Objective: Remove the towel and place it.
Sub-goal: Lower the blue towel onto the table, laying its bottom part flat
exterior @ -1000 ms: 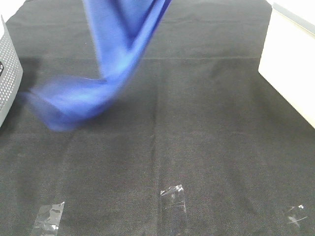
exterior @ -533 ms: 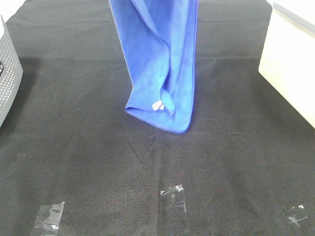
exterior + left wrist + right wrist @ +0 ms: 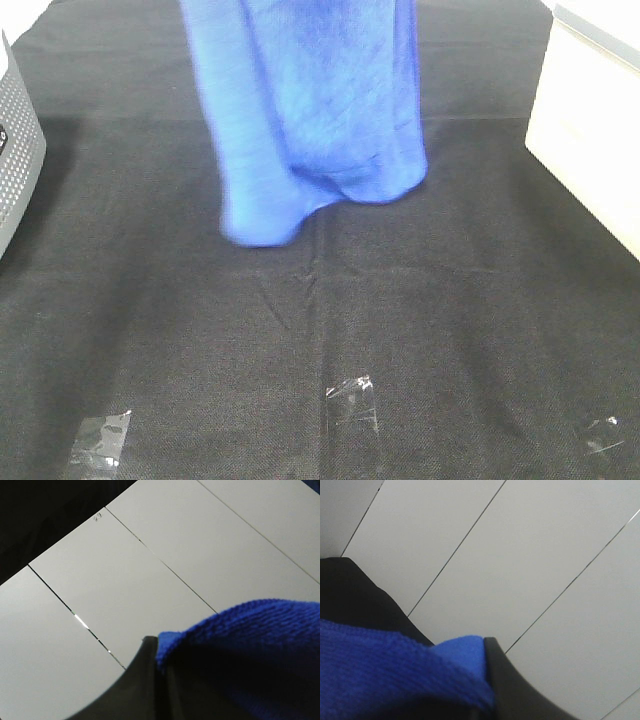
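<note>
Royal-blue towel point(image 3: 320, 100), plush microfibre blurred, hangs in loose folds above the far middle of the desk point(image 3: 480, 330), which is draped in coarse black woven cloth point(image 3: 150, 330). The jaws of the left gripper point(image 3: 159, 652) and right gripper point(image 3: 487, 655) are each clamped on its nubbly edge. Crinkled clear tape point(image 3: 352, 400) marks the near edge. A perforated grey bin point(image 3: 15, 170) stands at the left edge and a smooth cream box point(image 3: 590, 130) at the right. A tiny mark point(image 3: 97, 516) on white panels point(image 3: 125, 580) is unreadable.
</note>
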Controlling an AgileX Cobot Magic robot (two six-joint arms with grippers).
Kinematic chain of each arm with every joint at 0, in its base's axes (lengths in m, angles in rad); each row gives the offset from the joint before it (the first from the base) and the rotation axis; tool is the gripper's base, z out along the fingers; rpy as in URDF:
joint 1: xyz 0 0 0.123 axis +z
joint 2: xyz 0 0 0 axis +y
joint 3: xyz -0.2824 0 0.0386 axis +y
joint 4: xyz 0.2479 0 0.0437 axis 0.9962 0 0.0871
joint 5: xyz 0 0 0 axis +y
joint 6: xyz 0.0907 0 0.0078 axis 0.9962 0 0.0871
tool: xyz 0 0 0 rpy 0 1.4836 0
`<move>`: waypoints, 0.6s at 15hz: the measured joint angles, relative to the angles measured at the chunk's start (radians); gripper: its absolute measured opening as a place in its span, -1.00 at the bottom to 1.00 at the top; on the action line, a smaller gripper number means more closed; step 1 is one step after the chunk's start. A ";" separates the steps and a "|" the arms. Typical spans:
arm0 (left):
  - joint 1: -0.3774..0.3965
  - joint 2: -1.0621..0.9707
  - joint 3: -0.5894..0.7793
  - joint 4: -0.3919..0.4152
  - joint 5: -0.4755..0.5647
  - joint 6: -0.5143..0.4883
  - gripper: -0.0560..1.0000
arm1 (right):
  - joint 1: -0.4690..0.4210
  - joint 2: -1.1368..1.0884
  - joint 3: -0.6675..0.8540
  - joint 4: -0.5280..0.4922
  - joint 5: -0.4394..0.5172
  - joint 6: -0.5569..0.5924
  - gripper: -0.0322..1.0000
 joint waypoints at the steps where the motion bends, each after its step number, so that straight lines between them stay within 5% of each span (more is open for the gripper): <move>1: 0.002 0.026 -0.024 -0.004 -0.001 0.018 -0.89 | 0.000 0.014 0.000 -0.020 -0.020 0.019 -0.94; 9: 0.015 0.387 -0.470 -0.024 -0.003 0.150 -0.89 | -0.130 0.183 -0.026 -0.046 -0.424 0.092 -0.94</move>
